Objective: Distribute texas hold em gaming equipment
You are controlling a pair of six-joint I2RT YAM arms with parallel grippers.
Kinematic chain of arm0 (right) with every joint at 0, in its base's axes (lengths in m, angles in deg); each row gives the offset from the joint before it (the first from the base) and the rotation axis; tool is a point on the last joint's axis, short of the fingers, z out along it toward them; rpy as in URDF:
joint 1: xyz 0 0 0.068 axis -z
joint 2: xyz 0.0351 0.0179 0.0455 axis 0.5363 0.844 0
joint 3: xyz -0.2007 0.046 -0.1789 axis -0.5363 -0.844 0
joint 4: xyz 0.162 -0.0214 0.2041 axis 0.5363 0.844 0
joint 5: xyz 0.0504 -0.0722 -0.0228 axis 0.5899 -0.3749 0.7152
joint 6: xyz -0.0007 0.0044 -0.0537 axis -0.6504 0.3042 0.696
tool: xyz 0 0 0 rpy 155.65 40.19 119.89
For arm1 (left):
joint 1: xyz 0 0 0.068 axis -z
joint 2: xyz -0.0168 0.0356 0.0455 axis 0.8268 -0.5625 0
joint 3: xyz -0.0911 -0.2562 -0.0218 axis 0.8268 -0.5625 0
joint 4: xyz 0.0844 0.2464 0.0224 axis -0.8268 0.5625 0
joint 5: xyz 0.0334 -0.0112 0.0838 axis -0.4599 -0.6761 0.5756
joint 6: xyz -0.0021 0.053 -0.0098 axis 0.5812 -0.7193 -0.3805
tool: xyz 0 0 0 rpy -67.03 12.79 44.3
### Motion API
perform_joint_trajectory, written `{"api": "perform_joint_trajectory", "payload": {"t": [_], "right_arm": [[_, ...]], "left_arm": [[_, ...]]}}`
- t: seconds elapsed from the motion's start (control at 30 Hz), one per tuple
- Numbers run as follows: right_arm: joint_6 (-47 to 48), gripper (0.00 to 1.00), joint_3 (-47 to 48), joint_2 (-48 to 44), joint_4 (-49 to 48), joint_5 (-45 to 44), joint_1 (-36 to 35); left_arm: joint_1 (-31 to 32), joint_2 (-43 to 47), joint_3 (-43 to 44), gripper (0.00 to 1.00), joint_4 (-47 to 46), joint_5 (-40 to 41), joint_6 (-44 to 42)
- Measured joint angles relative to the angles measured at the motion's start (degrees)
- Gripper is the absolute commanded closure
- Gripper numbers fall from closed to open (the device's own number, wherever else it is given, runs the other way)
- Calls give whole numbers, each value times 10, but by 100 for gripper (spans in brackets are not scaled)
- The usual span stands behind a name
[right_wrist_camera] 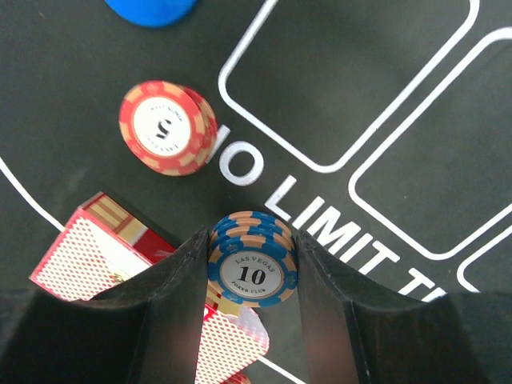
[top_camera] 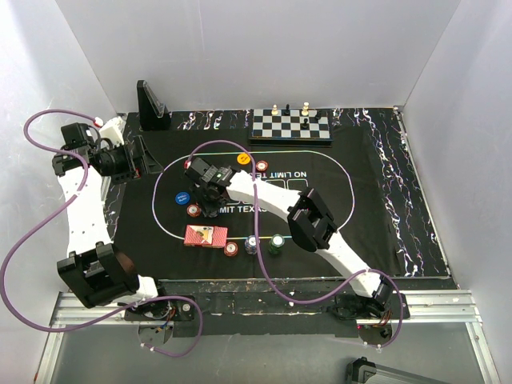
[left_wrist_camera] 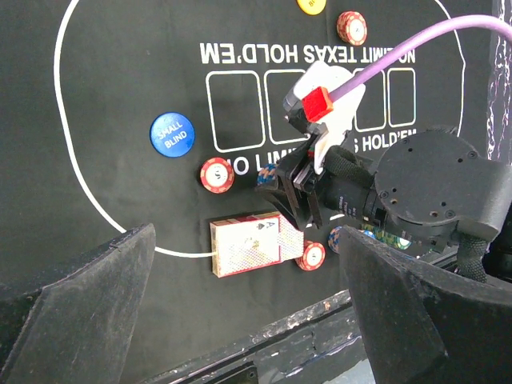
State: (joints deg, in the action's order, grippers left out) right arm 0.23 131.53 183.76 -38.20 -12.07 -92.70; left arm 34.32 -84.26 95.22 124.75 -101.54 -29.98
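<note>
Though the overhead view takes in the whole black mat [top_camera: 368, 224], with the chessboard [top_camera: 290, 126] at its far edge, it hides the grip itself under the right arm [top_camera: 344, 256], which lies across the mat from the near right corner. The left arm [top_camera: 80, 208] stands off at the left side, with the left gripper [top_camera: 136, 158] at the mat's border. Its own camera shows its two fingers [left_wrist_camera: 80, 296] spread wide with nothing between them. That camera also looks across at the right gripper [left_wrist_camera: 280, 188] from the side, and catches a white face marked A at the corner of the pack of cards [left_wrist_camera: 240, 252], which the overhead view does not make out.

Only the right wrist camera shows the hold up close. Its fingers [right_wrist_camera: 172, 296] press on both sides of a short stack of blue chips [right_wrist_camera: 252, 268], the top one marked 10. Whether the stack rests on the mat or hangs above it, I cannot tell. The pack of cards lies just on the near side of that gripper, partly hidden by one finger. A red chip [right_wrist_camera: 166, 128] marked 5 lies apart from the stack, and a blue disc [left_wrist_camera: 171, 133] reading SMALL BLIND lies beyond it.
</note>
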Motion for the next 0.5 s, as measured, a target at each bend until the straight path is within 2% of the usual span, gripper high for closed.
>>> {"api": "perform_joint_trajectory", "payload": {"t": [0.17, 0.5], "right_arm": [[-1, 99, 43, 23, -19, 0, 2], [-4, 99, 51, 54, -64, -1, 13]], "left_arm": [[-6, 0, 0, 0, 1, -5, 0], [-13, 0, 0, 0, 9, -7, -2]]}}
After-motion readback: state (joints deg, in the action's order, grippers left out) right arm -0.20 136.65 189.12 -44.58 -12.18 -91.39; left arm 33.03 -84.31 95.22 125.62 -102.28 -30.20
